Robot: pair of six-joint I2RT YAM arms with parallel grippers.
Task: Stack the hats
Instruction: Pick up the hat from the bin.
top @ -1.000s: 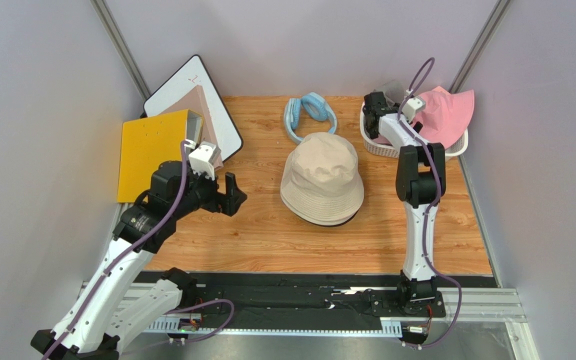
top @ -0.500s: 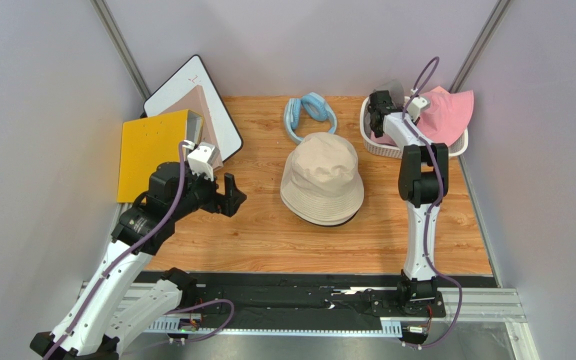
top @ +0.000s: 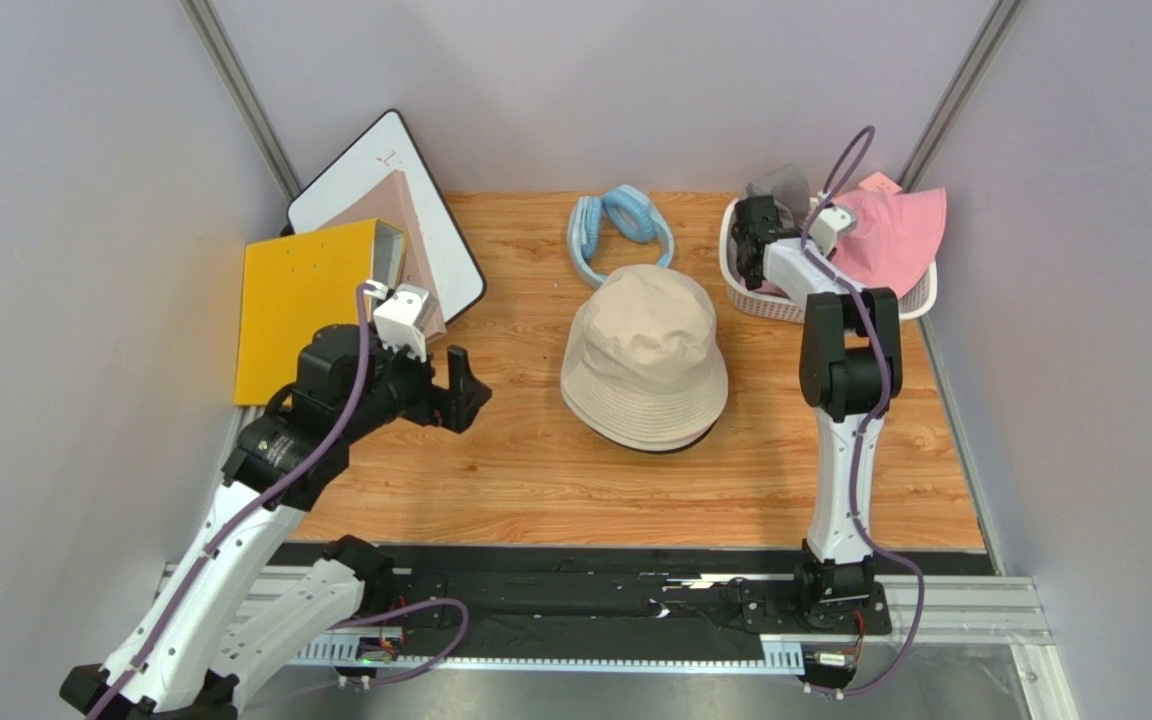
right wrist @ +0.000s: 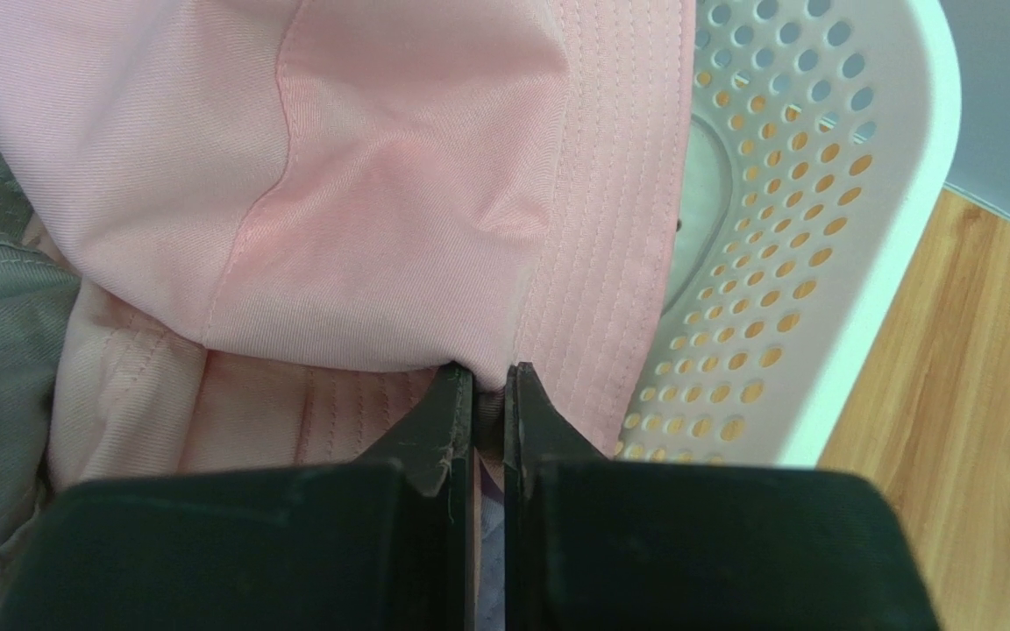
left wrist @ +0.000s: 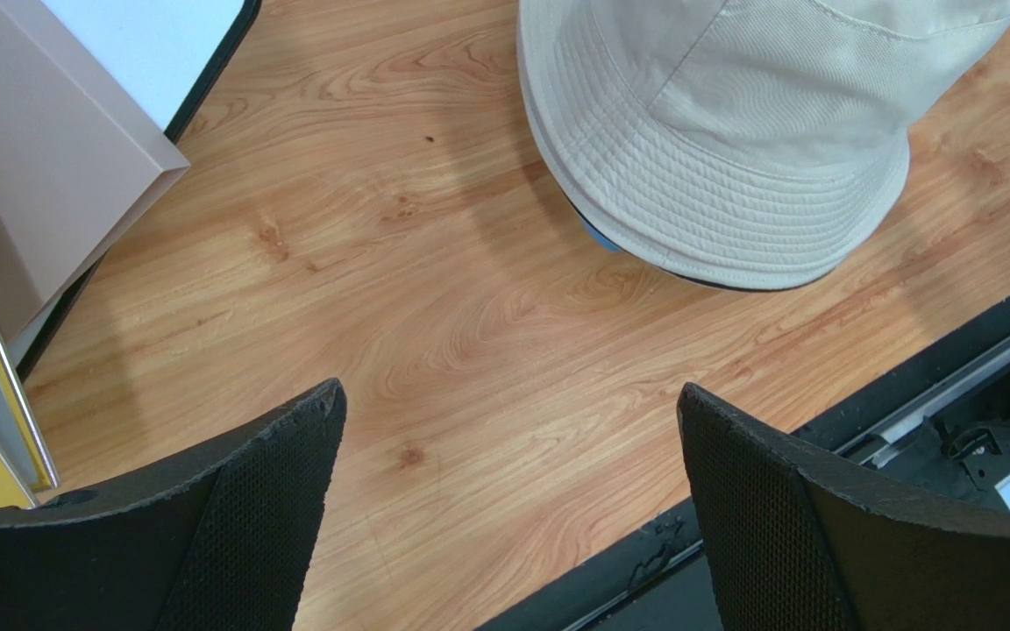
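The right gripper (right wrist: pixel 488 375) was clenched on the brim of the pink hat (right wrist: pixel 379 171), which lay in the white basket (right wrist: pixel 787 237) at the far right corner of the tabletop (top: pixel 537 465). The left gripper (left wrist: pixel 510 395) hung wide apart over the tabletop and held nothing. The beige hat (top: pixel 645 356) sat in the middle of the tabletop.

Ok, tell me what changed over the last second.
The right gripper shut on the brim of the pink hat in the basket, shifting the fabric a little. The left gripper stayed open and still; the beige hat did not move.
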